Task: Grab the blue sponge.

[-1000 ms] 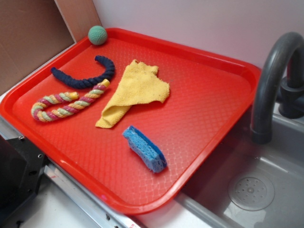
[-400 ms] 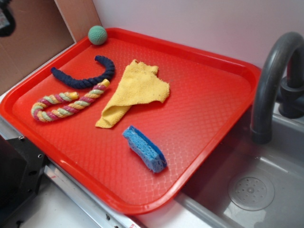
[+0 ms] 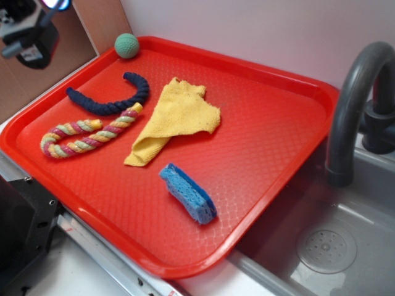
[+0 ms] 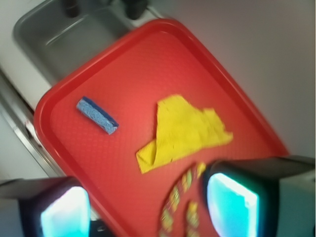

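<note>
1. Sponge (image 3: 188,193) first: I am seeing it standing on its long narrow edge on the front part of the red tray (image 3: 271,160), just in front of the yellow cloth (image 3: 176,117) without touching it. It is sitting well apart from the gripper (image 3: 29,31), across the tray on the sink side.
2. I am reading its long axis as running diagonally, from near the cloth toward the tray's front corner by the sink (image 3: 345,246). I judge the fingers will need to straddle the narrow width, so the wrist will want turning to suit.
3. It is looking like porous blue foam, oblong with rounded ends; I expect it to squash under a pinch.
4. Further back, the striped rope (image 3: 86,135) and the dark blue rope (image 3: 111,98) are lying curved and twisted, with the knitted green ball (image 3: 126,45) in the far corner.
5. The gripper is hanging high over the tray's left edge. In the wrist view its fingers (image 4: 232,202) are standing spread apart, pinching nothing, with the sponge (image 4: 97,115) showing far ahead.
</note>
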Action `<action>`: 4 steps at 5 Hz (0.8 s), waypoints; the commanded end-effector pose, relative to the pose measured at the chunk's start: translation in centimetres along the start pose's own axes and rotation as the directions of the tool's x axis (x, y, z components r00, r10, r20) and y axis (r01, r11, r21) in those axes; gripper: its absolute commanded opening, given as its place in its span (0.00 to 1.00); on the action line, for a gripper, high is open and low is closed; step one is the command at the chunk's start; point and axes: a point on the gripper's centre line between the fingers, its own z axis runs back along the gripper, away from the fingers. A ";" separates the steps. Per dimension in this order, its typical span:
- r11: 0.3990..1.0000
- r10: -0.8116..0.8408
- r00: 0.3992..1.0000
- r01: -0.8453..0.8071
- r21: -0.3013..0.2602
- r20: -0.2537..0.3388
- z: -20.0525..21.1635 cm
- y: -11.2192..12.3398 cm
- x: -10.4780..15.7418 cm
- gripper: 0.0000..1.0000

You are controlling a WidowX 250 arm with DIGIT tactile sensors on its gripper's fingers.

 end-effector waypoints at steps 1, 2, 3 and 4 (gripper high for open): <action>0.913 -0.406 0.914 0.404 -0.057 -0.031 -3.1 -1.7 3.3 1.00; 0.877 -0.475 0.880 0.470 -0.098 -0.031 -5.0 -2.2 4.2 1.00; 0.858 -0.503 0.863 0.491 -0.151 -0.050 -7.1 -2.9 4.7 1.00; 0.837 -0.532 0.843 0.508 -0.204 -0.082 -9.4 -3.9 4.8 1.00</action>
